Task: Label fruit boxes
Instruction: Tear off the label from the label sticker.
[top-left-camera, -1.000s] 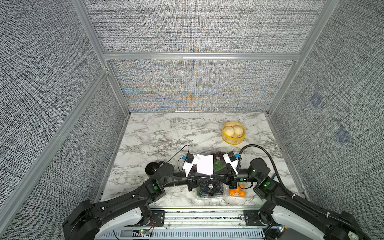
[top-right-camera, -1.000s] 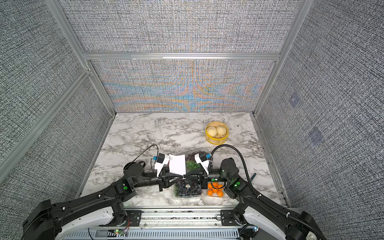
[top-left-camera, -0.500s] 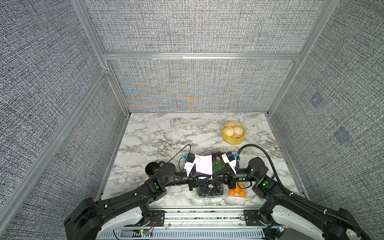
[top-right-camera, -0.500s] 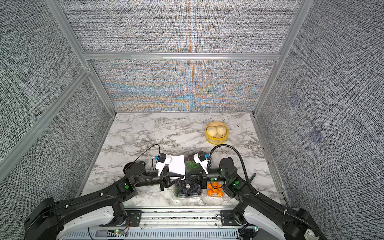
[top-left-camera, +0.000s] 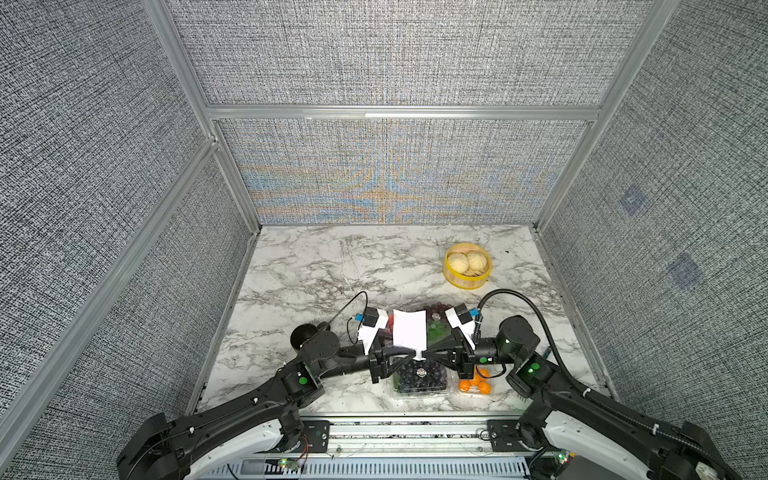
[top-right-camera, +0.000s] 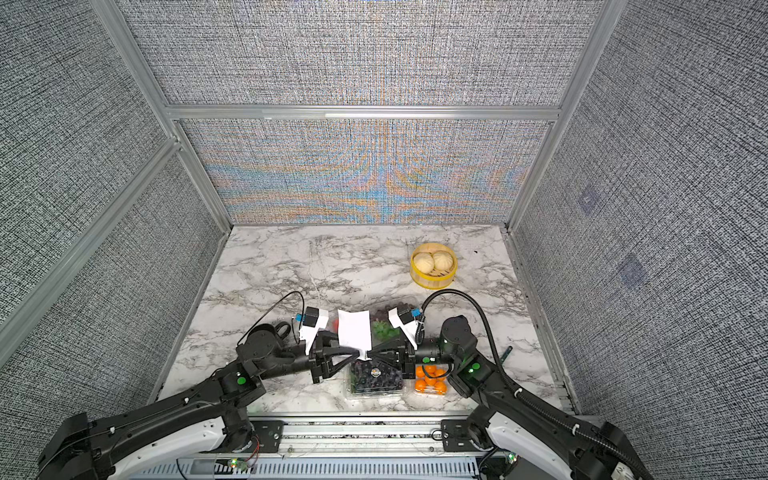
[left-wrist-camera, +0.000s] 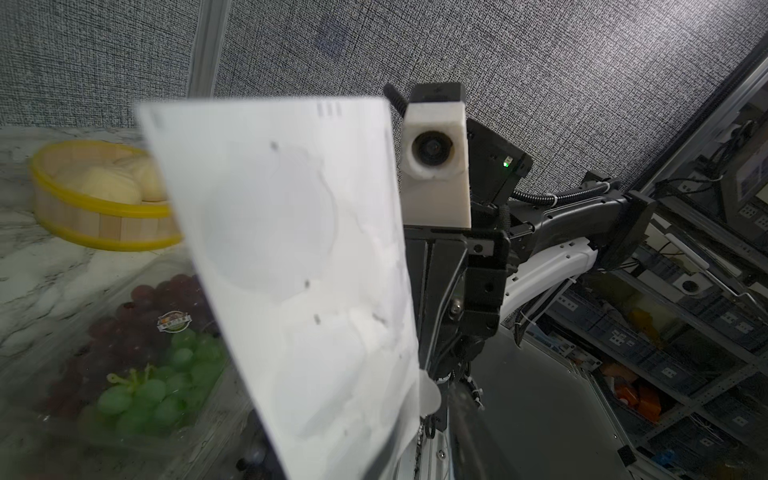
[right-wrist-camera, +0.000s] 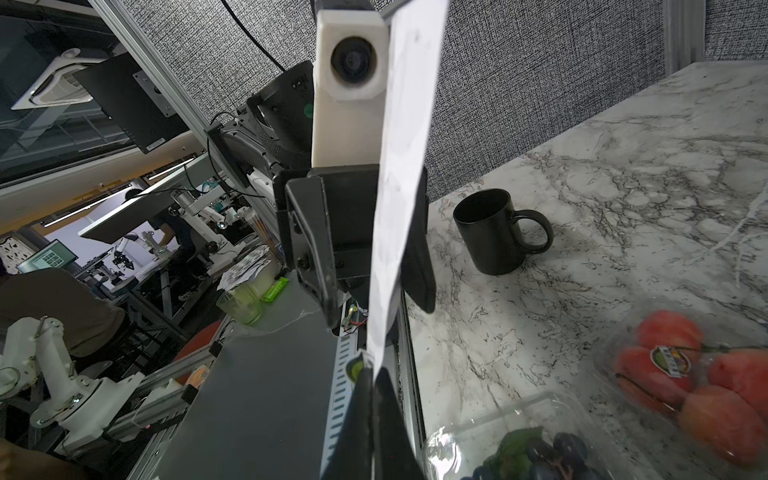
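Observation:
A white sticker sheet (top-left-camera: 409, 332) stands upright over the fruit boxes, and my right gripper (top-left-camera: 424, 354) is shut on its lower corner. My left gripper (top-left-camera: 409, 355) faces it, open, with one finger (right-wrist-camera: 316, 249) on each side of the sheet (right-wrist-camera: 405, 166). Below them lie the box of dark grapes (top-left-camera: 422, 376) and the box of small oranges (top-left-camera: 473, 383). Behind the sheet is the box of purple and green grapes (left-wrist-camera: 145, 353). The box of red fruit (right-wrist-camera: 685, 374) lies beside it, mostly hidden by the sheet in both top views.
A yellow bamboo steamer (top-left-camera: 466, 266) with pale buns stands at the back right. A black mug (right-wrist-camera: 494, 232) stands on the marble left of my left arm. The table's front rail (top-left-camera: 407, 432) runs just in front of the boxes.
My left gripper's jaws have spread apart around the sheet. My right gripper still holds the sheet in the same place.

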